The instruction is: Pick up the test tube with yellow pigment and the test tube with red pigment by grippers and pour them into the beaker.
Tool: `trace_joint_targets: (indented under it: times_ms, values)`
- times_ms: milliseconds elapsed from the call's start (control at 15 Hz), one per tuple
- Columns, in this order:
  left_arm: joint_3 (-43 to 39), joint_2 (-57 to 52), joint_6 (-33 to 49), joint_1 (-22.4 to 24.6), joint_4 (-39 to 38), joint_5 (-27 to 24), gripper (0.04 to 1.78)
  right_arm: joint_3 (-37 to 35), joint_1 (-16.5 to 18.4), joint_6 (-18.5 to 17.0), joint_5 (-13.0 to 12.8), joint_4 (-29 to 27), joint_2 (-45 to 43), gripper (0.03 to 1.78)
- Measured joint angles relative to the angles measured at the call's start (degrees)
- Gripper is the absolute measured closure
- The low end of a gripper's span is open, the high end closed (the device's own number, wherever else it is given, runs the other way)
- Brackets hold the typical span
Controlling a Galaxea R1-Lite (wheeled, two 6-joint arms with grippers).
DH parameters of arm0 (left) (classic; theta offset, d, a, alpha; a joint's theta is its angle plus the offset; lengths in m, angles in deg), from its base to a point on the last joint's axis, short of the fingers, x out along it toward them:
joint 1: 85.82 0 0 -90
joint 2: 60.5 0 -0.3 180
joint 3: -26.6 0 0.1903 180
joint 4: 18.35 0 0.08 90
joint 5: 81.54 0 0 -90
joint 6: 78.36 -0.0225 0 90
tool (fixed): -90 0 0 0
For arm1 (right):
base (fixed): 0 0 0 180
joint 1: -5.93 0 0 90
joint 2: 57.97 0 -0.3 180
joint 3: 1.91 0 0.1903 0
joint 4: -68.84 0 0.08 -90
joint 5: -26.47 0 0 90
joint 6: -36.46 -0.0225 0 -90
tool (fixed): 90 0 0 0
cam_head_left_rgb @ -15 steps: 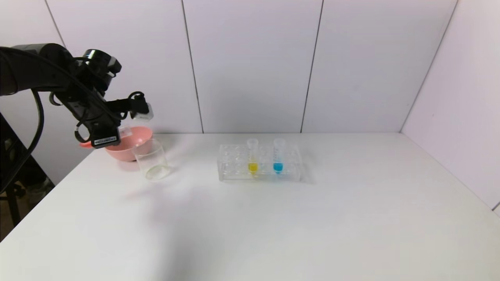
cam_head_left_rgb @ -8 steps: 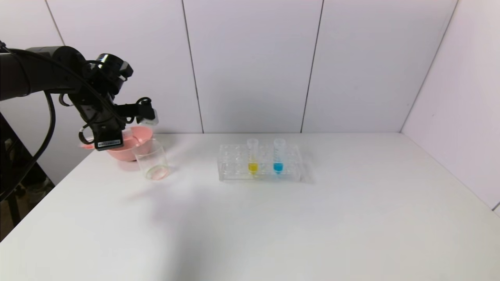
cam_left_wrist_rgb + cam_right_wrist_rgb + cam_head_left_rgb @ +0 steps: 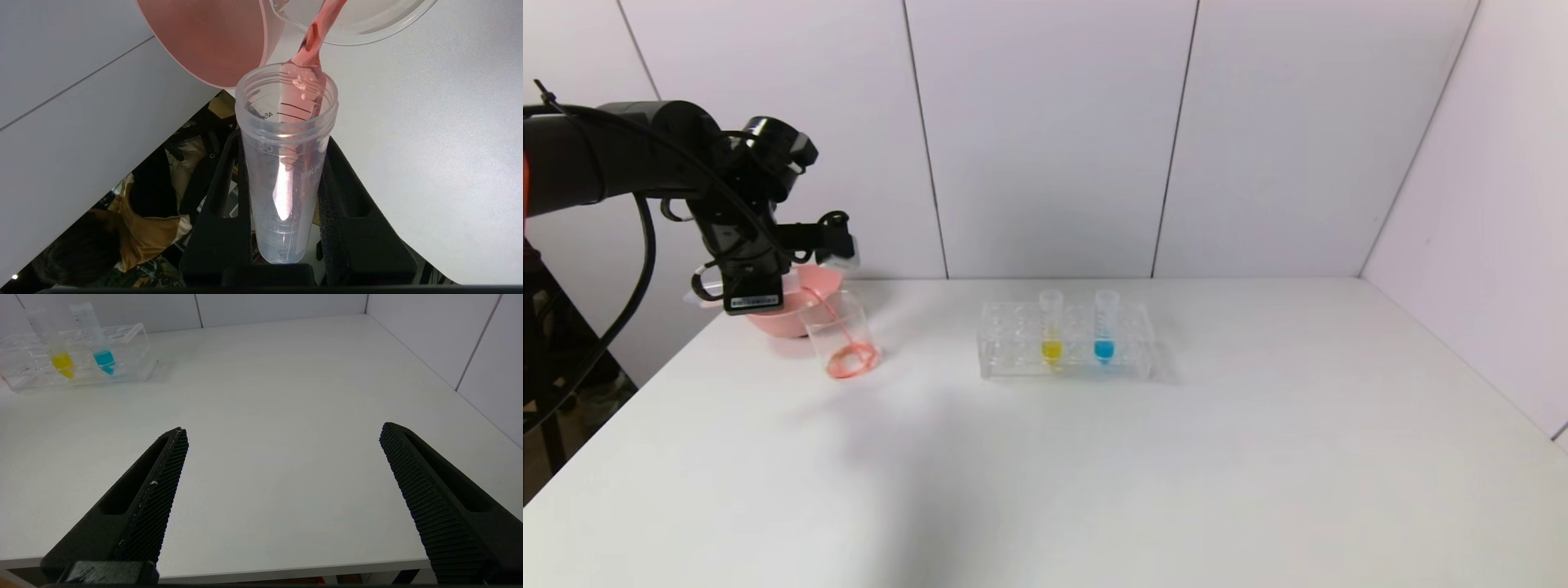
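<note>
My left gripper (image 3: 768, 286) is shut on the test tube with red pigment (image 3: 286, 171). It holds the tube tilted over the beaker (image 3: 843, 333) at the table's far left. A red stream runs from the tube's mouth into the beaker (image 3: 367, 28), and red liquid rings the beaker's bottom. In the head view the gripper hides most of the tube. The test tube with yellow pigment (image 3: 1051, 325) stands upright in the clear rack (image 3: 1013, 347) and also shows in the right wrist view (image 3: 55, 349). My right gripper (image 3: 282, 429) is open and empty, over the table's near edge, outside the head view.
A pink bowl (image 3: 780, 314) sits just behind the beaker and also shows in the left wrist view (image 3: 212, 36). A tube with blue liquid (image 3: 1104, 327) stands in the rack beside the yellow one. White walls close the back and the right. The table's left edge is near the beaker.
My left gripper has stayed nearly in place and tipped the tube further. Red liquid now streams into the beaker, which was clear a second ago.
</note>
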Motion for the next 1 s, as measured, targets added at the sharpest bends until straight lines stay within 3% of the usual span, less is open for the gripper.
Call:
trace_joint_targets:
  times_ms: [600, 1000]
  values:
    - [0.1, 0.4, -2.8, -2.1, 0.2, 9.6, 1.35, 0.0, 0.0, 0.0, 0.0, 0.0, 0.0, 0.10]
    - [-0.2, 0.0, -2.8, -2.6, 1.0, 9.6, 1.35, 0.0, 0.0, 0.0, 0.0, 0.0, 0.0, 0.10]
